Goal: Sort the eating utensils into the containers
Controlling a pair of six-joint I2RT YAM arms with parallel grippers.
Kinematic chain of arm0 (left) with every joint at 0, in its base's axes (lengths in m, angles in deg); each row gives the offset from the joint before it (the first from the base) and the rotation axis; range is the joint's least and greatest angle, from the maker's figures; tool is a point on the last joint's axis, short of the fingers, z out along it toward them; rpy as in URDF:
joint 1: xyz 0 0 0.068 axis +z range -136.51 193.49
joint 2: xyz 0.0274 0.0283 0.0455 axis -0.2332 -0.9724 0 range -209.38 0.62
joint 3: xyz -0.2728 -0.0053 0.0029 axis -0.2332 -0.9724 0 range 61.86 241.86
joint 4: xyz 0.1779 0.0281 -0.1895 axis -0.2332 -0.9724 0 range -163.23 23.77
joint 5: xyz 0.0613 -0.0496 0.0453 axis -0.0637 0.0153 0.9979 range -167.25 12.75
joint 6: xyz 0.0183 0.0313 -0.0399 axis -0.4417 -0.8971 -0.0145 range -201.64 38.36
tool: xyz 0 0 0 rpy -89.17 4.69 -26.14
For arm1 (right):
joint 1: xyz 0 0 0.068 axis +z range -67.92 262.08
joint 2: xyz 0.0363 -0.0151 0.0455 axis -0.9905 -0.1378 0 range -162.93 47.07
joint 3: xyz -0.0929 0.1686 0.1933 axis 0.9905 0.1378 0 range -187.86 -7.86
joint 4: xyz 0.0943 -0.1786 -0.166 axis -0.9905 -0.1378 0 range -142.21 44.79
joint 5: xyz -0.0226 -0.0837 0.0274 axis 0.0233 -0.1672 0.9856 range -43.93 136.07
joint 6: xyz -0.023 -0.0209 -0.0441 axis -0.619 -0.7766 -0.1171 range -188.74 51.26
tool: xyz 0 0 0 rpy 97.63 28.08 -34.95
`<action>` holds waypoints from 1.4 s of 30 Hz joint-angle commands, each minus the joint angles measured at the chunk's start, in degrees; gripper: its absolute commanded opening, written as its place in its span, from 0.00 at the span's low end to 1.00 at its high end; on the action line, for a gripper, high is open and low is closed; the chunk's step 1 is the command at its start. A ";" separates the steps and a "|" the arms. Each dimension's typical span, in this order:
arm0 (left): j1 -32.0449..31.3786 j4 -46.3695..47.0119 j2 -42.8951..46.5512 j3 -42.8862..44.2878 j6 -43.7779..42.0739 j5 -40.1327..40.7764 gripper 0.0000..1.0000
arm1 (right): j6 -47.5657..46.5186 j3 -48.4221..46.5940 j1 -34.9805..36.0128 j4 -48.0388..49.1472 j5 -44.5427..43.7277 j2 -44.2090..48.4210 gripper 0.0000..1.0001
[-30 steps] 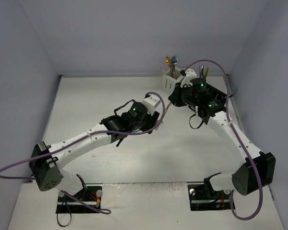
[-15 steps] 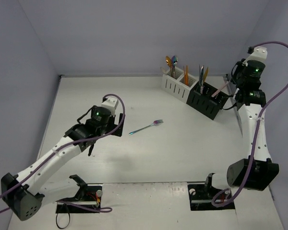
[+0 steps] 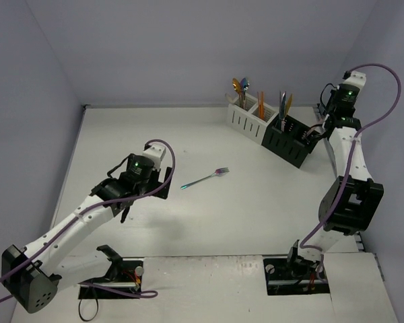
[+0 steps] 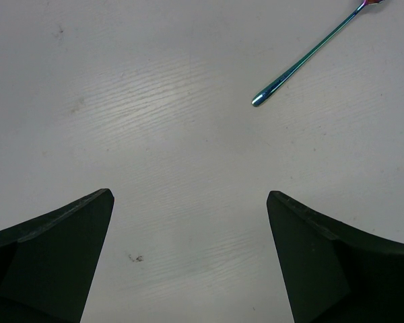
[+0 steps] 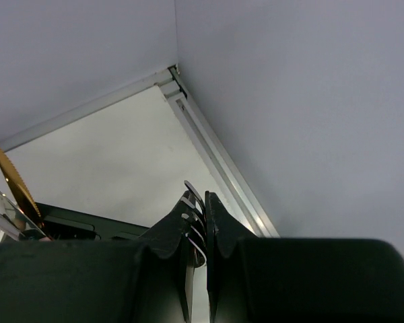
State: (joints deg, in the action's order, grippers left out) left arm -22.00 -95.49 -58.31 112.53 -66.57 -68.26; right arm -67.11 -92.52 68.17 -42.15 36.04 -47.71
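Observation:
One iridescent blue-green fork lies loose mid-table; its handle end shows at the upper right of the left wrist view. My left gripper hovers just left of it, open over bare table. The containers stand at the back: a white caddy and a black caddy, with spoons and knives standing in them. My right gripper is by the black caddy's right end, shut on a fork whose tines poke out between the fingers.
Grey walls close in the table on three sides. A metal rail runs along the right edge, close beside my right gripper. A gold serrated knife rises from the black caddy. Both arm bases sit at the near edge.
My left arm drew back to the left and its jaws opened wide, uncovering the blue-green fork on the table. My right arm swung from in front of the white caddy to the black caddy's right end.

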 commanded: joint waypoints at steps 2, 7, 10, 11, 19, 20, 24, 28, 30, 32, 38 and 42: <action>0.24 3.52 -0.07 0.30 -1.89 -1.82 0.97 | 2.32 -1.28 0.68 7.53 3.11 -1.51 0.00; 0.24 3.67 -1.46 1.04 -2.22 -3.43 0.97 | 2.85 2.73 1.07 8.33 6.06 -1.91 0.14; 0.24 3.84 -2.84 2.04 -3.25 -7.13 0.97 | 2.96 4.37 1.08 8.34 6.78 0.08 0.32; 0.24 4.22 -3.05 2.42 -3.56 -8.37 0.97 | 3.21 4.69 1.08 8.27 7.22 1.02 0.38; 0.33 9.01 -11.19 8.22 -9.53 -15.79 0.97 | 4.95 7.61 0.99 3.41 8.22 12.47 0.81; 0.33 9.21 -12.90 9.61 -10.69 -17.22 0.97 | 5.38 7.65 0.99 2.10 8.49 13.90 0.85; 0.15 6.68 -21.77 17.25 -14.98 -21.88 0.97 | 8.15 9.60 1.08 -1.36 10.47 20.49 0.97; 0.07 5.92 -29.75 22.91 -18.49 -25.80 0.94 | 11.08 13.02 1.30 -2.23 13.96 27.16 0.99; 0.06 4.59 -34.30 26.29 -20.03 -27.41 0.92 | 12.09 14.75 1.99 -2.55 14.24 30.07 1.00; -0.01 3.09 -38.52 29.93 -21.10 -28.69 0.85 | 12.53 15.89 2.85 -2.83 14.32 31.94 1.00; -1.64 1.42 -48.98 38.70 -22.31 -28.60 0.73 | 14.37 21.38 5.28 -3.66 17.22 36.55 1.00; -4.12 1.64 -53.81 42.41 -23.21 -26.11 0.67 | 15.85 24.95 5.63 -5.26 19.83 38.54 1.00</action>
State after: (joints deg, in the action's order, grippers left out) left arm -23.25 -94.00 -111.09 149.37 -87.14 -95.18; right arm -53.80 -69.77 73.34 -48.29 52.20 -11.24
